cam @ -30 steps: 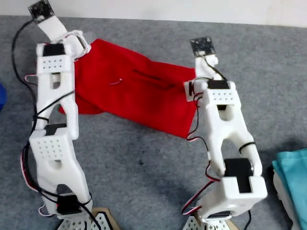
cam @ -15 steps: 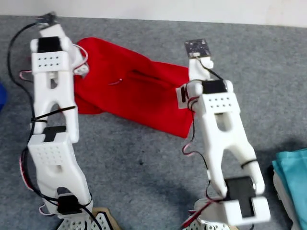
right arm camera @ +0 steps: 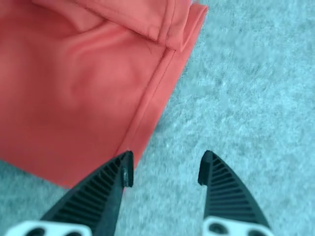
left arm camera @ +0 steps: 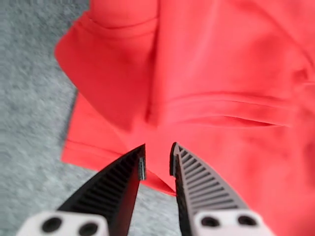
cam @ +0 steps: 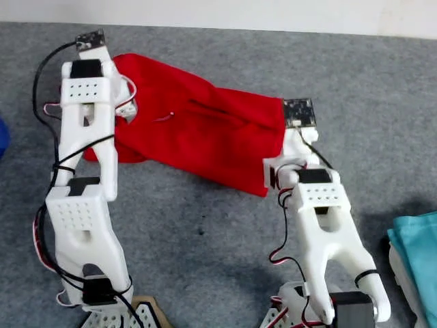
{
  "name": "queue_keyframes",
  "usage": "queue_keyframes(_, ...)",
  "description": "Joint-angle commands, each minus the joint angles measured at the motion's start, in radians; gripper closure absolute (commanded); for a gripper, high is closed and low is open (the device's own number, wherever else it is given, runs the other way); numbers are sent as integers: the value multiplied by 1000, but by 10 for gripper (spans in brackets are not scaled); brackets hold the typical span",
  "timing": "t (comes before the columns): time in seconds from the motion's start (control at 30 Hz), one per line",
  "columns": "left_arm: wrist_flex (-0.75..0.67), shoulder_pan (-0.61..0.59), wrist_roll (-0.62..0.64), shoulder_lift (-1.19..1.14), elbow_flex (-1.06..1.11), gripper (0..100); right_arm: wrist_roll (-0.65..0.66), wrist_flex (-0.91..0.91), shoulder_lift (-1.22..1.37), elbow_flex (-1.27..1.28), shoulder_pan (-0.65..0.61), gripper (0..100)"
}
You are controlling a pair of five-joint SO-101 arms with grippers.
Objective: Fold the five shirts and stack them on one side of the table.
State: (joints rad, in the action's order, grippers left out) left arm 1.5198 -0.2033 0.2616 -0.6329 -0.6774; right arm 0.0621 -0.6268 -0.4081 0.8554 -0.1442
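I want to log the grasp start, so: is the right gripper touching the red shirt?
Cannot tell. In the right wrist view one finger of the right gripper overlaps the red shirt at its edge, but height above the cloth is unclear.

The red shirt is soft, matt cloth, smooth in weave, with stitched hems and gentle creases. It lies on the bench, whose grey covering looks rough and fibrous, like felt or short carpet. The left arm and the right arm have white matt plastic shells, some with grids of small holes. The left pincer and the right pincer have black matt plastic fingers with ribbed backs. The thin cables look smooth and faintly glossy. The teal cloth is matt too.
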Motion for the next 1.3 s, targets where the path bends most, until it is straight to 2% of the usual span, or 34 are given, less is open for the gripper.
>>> queue_keyframes(0.0,-28,-36,-38,-8,-5,891,-11,62,-39,5,10,783)
queue_keyframes(0.27,-114,-45,-35,-19,-2,891,-6,81,-39,39,10,783)
queue_keyframes(0.57,-160,-19,-40,-139,-7,891,-6,81,-39,41,10,783)
queue_keyframes(0.87,-166,-2,-41,-127,-8,891,-5,81,-39,42,-1,783)
queue_keyframes(1.07,-276,-4,-37,-131,-1,891,-5,81,-39,42,-1,783)
queue_keyframes(1.27,-292,28,-35,-131,-1,891,-5,81,-39,42,-1,783)
